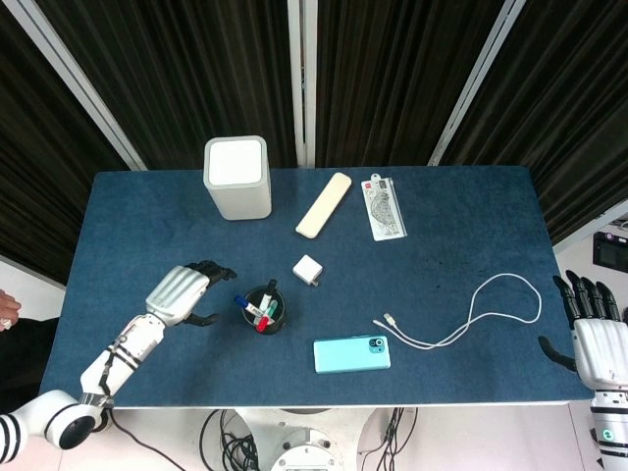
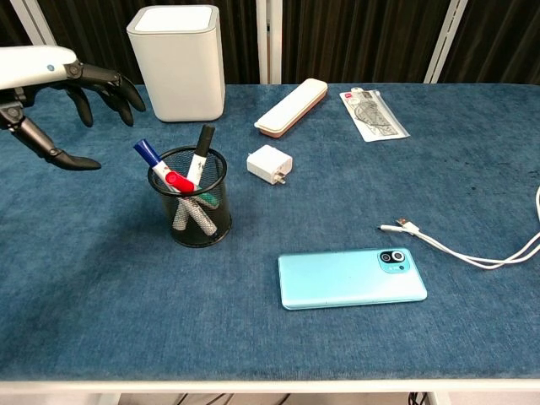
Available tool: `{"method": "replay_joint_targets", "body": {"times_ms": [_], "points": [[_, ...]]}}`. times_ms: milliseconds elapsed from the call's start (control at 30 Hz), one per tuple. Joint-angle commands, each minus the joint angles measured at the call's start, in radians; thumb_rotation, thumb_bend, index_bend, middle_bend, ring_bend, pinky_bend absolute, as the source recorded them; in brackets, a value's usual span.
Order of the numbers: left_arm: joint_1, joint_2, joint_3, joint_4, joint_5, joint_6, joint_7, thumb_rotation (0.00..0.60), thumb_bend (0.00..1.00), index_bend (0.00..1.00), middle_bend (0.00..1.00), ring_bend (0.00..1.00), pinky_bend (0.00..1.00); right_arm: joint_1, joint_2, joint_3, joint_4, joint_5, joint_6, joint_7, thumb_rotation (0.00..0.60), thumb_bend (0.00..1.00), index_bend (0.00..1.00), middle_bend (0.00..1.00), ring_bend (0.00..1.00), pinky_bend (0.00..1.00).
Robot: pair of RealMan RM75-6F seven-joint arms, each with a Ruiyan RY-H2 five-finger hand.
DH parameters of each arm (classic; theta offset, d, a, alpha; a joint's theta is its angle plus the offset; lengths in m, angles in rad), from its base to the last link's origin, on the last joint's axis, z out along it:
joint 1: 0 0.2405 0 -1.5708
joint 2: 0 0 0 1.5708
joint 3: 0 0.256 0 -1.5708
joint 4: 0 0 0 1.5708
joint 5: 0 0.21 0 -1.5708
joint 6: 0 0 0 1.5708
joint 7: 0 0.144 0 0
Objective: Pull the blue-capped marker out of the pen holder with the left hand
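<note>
A black mesh pen holder [image 1: 265, 309] [image 2: 191, 207] stands on the blue table and holds several markers. The blue-capped marker [image 1: 240, 302] [image 2: 148, 155] leans out of its left rim, beside a red-capped one [image 2: 175, 180] and a black-capped one [image 2: 202, 146]. My left hand [image 1: 182, 291] [image 2: 59, 84] hovers just left of the holder, fingers spread and empty, a short gap from the blue cap. My right hand [image 1: 597, 332] hangs open off the table's right edge, seen only in the head view.
A white box [image 1: 237, 177] [image 2: 178, 61] stands behind the holder. A white charger [image 1: 308, 270] [image 2: 270, 164], a beige case [image 1: 325, 204], a packet [image 1: 384, 207], a teal phone [image 1: 351, 353] [image 2: 352, 277] and a white cable [image 1: 471, 314] lie to the right.
</note>
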Motion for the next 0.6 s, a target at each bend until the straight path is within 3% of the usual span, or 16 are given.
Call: {"method": "replay_joint_targets", "body": {"times_ms": [33, 600], "points": [[-0.012, -0.007, 0.0, 0.003, -0.001, -0.009, -0.013, 0.6, 0.23, 0.28, 0.32, 0.26, 0.41, 0.001, -0.001, 0.0, 0.001, 0.003, -0.003, 0.0, 0.6, 0.17, 0.0, 0.0, 0.0, 0.0], [-0.079, -0.046, 0.007, 0.037, -0.033, -0.067, -0.061, 0.6, 0.24, 0.39, 0.41, 0.41, 0.56, 0.001, 0.002, 0.002, -0.001, 0.015, -0.011, -0.001, 0.6, 0.18, 0.0, 0.0, 0.0, 0.0]]}}
